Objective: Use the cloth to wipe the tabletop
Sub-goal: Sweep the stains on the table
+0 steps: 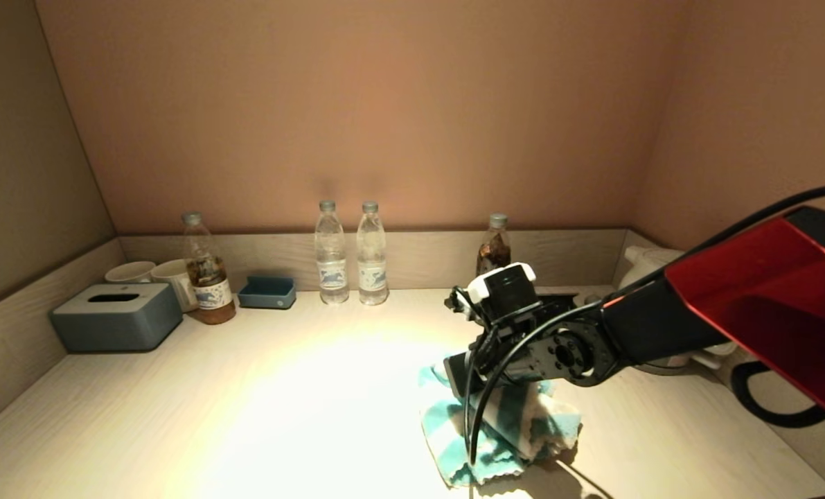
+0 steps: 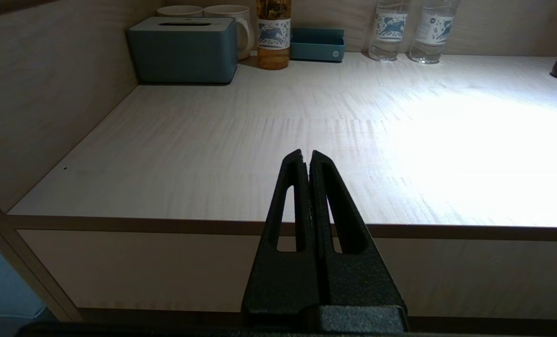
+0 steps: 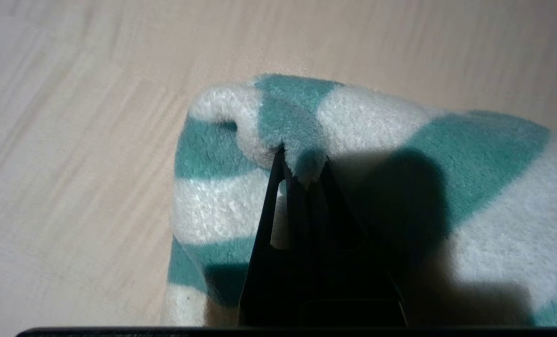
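Note:
A teal and white striped cloth [image 1: 502, 433] lies bunched on the pale wooden tabletop [image 1: 280, 402] at the front right. My right gripper [image 1: 457, 378] points down onto the cloth's left part. In the right wrist view the gripper [image 3: 302, 164] is shut on a fold of the cloth [image 3: 376, 140], which spreads round the black fingers. My left gripper [image 2: 306, 157] is shut and empty. It hangs in front of the table's front edge at the left, out of the head view.
Along the back wall stand a grey tissue box [image 1: 116, 316], two mugs [image 1: 156, 276], a tea bottle [image 1: 206, 278], a blue tray [image 1: 267, 292], two water bottles [image 1: 351, 255] and a dark bottle [image 1: 495, 246]. A white kettle [image 1: 651, 267] and black cable [image 1: 765, 402] are at the right.

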